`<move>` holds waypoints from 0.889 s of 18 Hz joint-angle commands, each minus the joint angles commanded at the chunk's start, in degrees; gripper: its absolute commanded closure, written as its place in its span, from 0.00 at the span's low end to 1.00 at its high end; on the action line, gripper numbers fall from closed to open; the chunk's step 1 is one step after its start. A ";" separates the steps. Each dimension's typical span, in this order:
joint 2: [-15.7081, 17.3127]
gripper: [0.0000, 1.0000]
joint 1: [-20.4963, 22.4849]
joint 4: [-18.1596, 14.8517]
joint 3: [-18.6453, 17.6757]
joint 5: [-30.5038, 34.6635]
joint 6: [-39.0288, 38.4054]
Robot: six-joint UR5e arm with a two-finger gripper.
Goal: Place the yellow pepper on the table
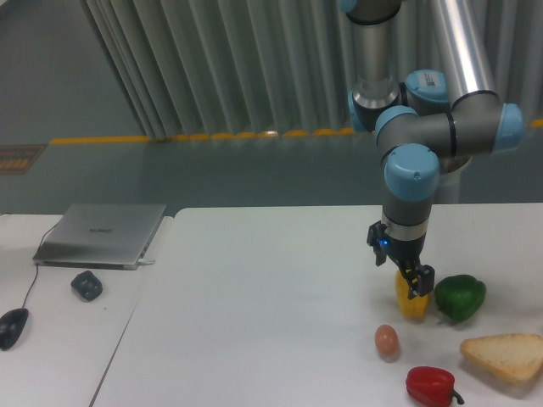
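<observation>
white table (254, 322) bears the yellow pepper (411, 305), released by the hand (411, 287); no legible writing.

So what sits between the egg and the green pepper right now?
The yellow pepper stands there, slightly further back than both, with the gripper around its top. It is close beside the green pepper and up-right of the egg, in the fixed camera view.
</observation>
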 joint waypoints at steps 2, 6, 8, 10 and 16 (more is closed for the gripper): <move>0.00 0.00 0.17 0.09 1.84 0.87 0.27; -0.35 0.00 0.00 3.15 4.92 5.35 3.58; -0.53 0.00 0.00 5.01 5.27 6.50 9.46; -0.53 0.00 0.00 5.01 5.54 8.86 13.00; -0.44 0.00 1.31 5.36 5.36 10.02 13.36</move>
